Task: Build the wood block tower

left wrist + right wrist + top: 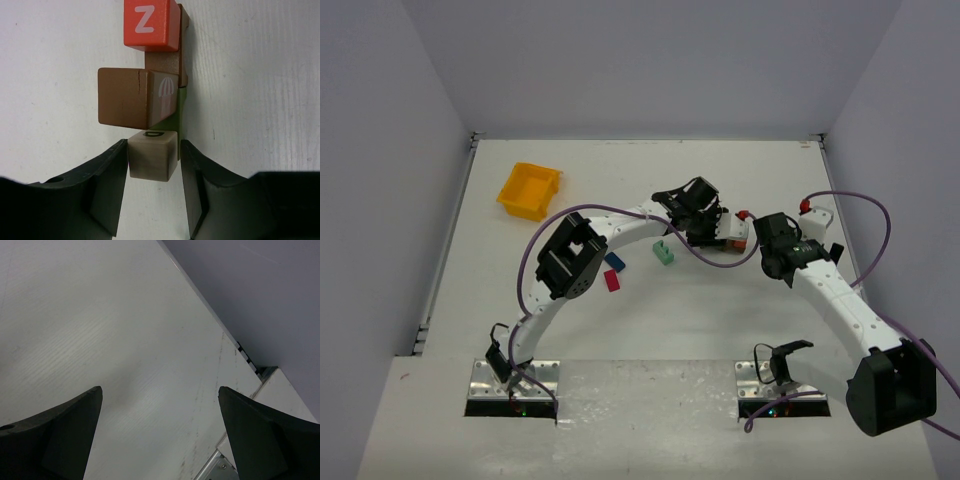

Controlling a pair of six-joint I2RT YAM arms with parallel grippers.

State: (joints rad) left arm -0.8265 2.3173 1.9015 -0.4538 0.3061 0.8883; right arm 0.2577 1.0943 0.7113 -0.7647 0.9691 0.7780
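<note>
In the left wrist view a tan block (152,156) marked D sits between the fingertips of my left gripper (152,143). The left finger touches it and a thin gap shows at the right finger. Beyond it lie a brown block (130,97) with an umbrella picture, an olive block (176,117) and an orange Z block (150,24), all pressed together. In the top view my left gripper (705,228) is over this cluster (730,238). My right gripper (767,235) is just right of it, open and empty (160,390).
A teal block (664,253), a blue block (615,261) and a red block (612,280) lie loose left of the cluster. A yellow-orange tray (530,190) stands at the back left. The right wrist view shows bare table and the right side wall's edge (240,347).
</note>
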